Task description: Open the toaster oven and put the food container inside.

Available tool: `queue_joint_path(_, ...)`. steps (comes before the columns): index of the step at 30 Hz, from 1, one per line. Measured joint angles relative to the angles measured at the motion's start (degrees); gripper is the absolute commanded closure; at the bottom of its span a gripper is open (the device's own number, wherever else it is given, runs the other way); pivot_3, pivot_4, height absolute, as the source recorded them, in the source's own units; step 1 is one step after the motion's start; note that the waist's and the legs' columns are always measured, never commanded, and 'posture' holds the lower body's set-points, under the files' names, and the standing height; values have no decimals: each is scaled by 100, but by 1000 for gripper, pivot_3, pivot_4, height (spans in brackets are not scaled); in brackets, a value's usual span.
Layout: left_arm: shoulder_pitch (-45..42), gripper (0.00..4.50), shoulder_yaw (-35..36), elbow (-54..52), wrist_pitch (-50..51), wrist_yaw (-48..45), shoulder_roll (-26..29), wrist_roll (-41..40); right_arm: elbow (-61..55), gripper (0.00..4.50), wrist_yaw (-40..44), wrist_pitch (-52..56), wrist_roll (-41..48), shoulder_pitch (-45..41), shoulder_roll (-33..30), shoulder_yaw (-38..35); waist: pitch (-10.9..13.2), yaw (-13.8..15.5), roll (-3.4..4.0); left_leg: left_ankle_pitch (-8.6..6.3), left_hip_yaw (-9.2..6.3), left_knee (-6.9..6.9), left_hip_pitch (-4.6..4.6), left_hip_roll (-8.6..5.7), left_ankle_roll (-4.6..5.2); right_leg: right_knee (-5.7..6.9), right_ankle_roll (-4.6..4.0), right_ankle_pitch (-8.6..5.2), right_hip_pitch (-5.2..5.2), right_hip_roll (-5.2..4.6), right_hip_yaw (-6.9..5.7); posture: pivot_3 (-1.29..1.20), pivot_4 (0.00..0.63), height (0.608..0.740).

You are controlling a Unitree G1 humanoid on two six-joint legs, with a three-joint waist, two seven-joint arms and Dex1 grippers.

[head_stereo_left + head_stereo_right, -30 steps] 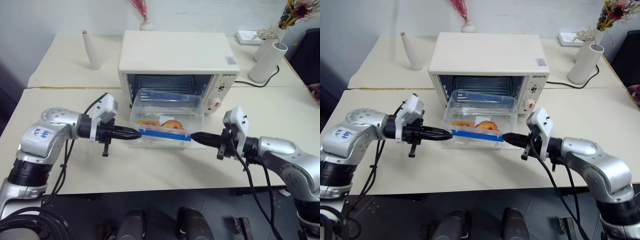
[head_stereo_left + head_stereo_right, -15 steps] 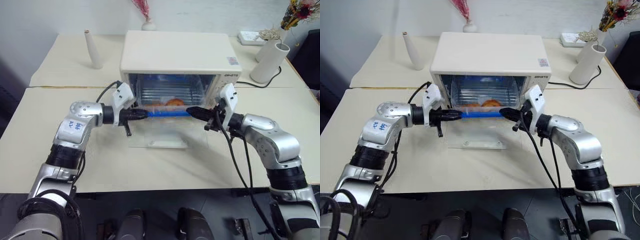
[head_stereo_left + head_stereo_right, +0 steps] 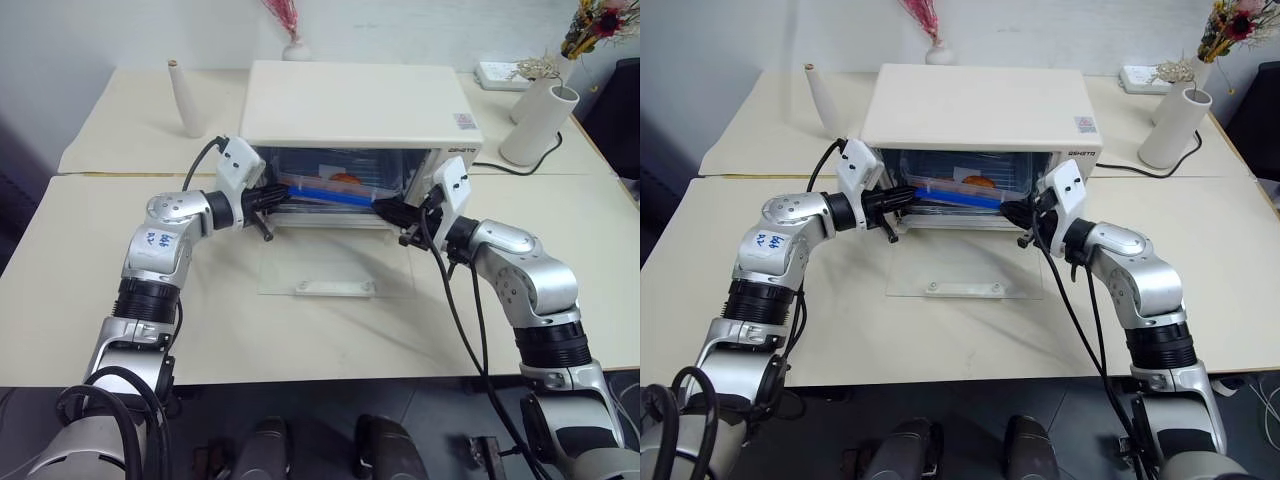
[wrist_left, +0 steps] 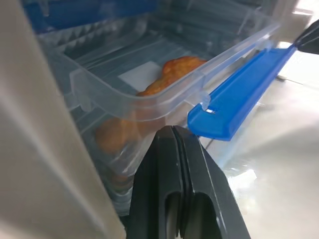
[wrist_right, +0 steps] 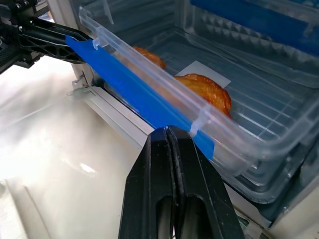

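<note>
Cream desk [image 3: 90, 290] carries the boxy white toaster oven [image 3: 360, 105], its glass door [image 3: 320, 265] lying flat and open. Left pincer [image 3: 283, 195] and right pincer [image 3: 383, 210] both have their black fingers pressed fully together, tips against the two ends of the food container [image 3: 330, 190], which sits tilted in the oven mouth. Wrist views add detail: clear ribbed plastic, two blue clip strips [image 5: 134, 89], orange-brown food [image 5: 204, 89] inside, wire rack [image 5: 279, 114] underneath.

1. A slim white bottle vase [image 3: 186, 100] stands upright on the tabletop [image 3: 90, 300].
2. A white cylinder vase [image 3: 537, 123] holds dried flowers [image 3: 592, 25].
3. A white power strip [image 3: 497, 73] lies near it.
4. A small vase [image 3: 293, 48] holds pink sprigs.
</note>
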Motion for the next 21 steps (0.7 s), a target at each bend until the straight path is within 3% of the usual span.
queue_joint_path(3,134,4500,0,-288,214,-229,86,-87,-129,4461,18,149,75,13,-42,-136,0,-6,0,0,0,-2,-1,1,0,-1,0,0,-2,0,0,0,150,740)
queue_joint_path(9,852,4500,301,-1596,1137,-964,855,-826,-1123,4461,236,796,624,585,-807,-796,1,-15,1,0,-3,-5,0,3,-1,-3,0,0,-1,0,0,0,150,740)
queue_joint_path(12,967,3924,803,-2137,1804,-1106,1227,-1446,-1647,4500,258,1139,871,1096,-1160,-1130,1,-5,1,0,-3,-3,1,4,-1,-3,0,0,2,-1,3,0,150,740)
queue_joint_path(21,793,1102,2039,-2787,3415,-1440,2288,-3212,-2986,4500,225,1870,1583,2889,-1603,-2119,1,20,1,0,-9,-4,8,1,-1,-4,0,0,12,-3,4,0,150,740)
